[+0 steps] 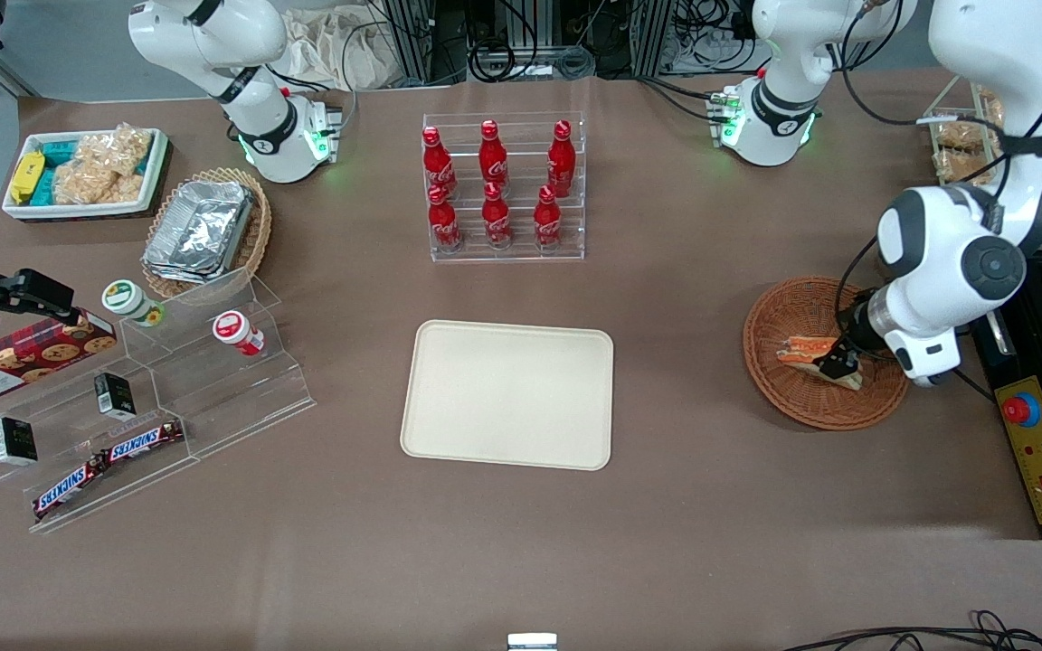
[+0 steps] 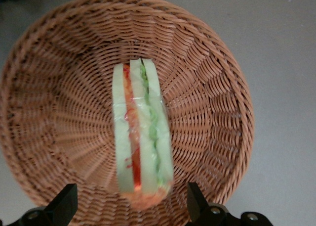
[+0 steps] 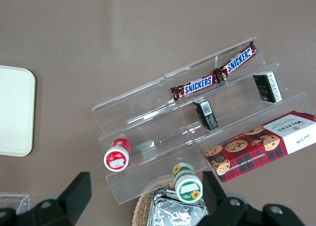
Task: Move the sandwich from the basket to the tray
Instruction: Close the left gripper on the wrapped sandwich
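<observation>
The sandwich (image 1: pixel 815 354), a wedge of pale bread with orange-red and green layers, lies in the round reddish-brown wicker basket (image 1: pixel 783 398) toward the working arm's end of the table. My left gripper (image 1: pixel 838 362) hangs low over the basket, open. In the left wrist view the sandwich (image 2: pixel 142 132) lies in the middle of the basket (image 2: pixel 59 112), and the gripper (image 2: pixel 130 186) has one black finger on each side of the sandwich's near end, with a gap on both sides. The cream-beige tray (image 1: pixel 507 393) lies bare at the table's middle and shows partly in the right wrist view (image 3: pixel 15 112).
A clear rack of red bottles (image 1: pixel 505 185) stands farther from the camera than the tray. A clear stepped stand (image 1: pixel 150 389) with snacks, an oval basket of foil containers (image 1: pixel 204 231) and a white snack bin (image 1: pixel 87 172) lie toward the parked arm's end. A control box (image 1: pixel 1037 443) sits beside the basket.
</observation>
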Action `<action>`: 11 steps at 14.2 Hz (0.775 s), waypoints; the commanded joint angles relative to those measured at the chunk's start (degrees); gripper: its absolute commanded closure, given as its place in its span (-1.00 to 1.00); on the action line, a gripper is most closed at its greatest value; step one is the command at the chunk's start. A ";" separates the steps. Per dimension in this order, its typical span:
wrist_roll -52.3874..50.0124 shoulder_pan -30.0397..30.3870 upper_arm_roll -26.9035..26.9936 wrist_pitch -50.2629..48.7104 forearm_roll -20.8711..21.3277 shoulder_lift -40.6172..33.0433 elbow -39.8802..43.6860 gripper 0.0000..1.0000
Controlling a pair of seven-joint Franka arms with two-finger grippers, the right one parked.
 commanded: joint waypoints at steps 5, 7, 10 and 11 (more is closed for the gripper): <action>-3.40 0.32 0.58 6.19 0.26 6.26 0.91 0.34; -3.41 1.02 0.58 6.37 0.43 6.88 1.00 1.00; -3.15 0.85 0.41 3.66 0.61 1.81 1.18 1.00; -2.62 0.41 0.06 -0.18 0.70 -0.74 2.40 1.00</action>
